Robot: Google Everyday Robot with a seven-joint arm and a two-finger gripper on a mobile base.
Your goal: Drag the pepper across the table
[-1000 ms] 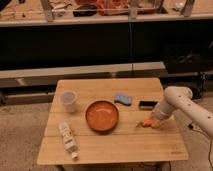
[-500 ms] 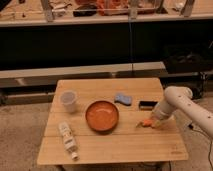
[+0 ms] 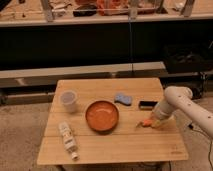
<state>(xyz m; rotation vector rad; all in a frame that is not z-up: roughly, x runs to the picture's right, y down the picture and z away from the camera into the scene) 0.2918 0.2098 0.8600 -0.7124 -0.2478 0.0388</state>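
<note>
The pepper [image 3: 146, 123], small, slim and orange, lies on the right side of the light wooden table [image 3: 112, 145], just right of the round orange bowl. My gripper [image 3: 151, 121] comes down from the white arm at the right edge and sits right at the pepper, shut. It touches the pepper's right end, and part of the pepper is hidden behind it.
A round orange bowl [image 3: 102, 115] sits at the table's middle. A clear plastic cup [image 3: 68, 100] stands at the back left, a plastic bottle [image 3: 67, 139] lies at the front left. A blue sponge [image 3: 123, 99] and a small black object [image 3: 147, 104] lie behind the pepper.
</note>
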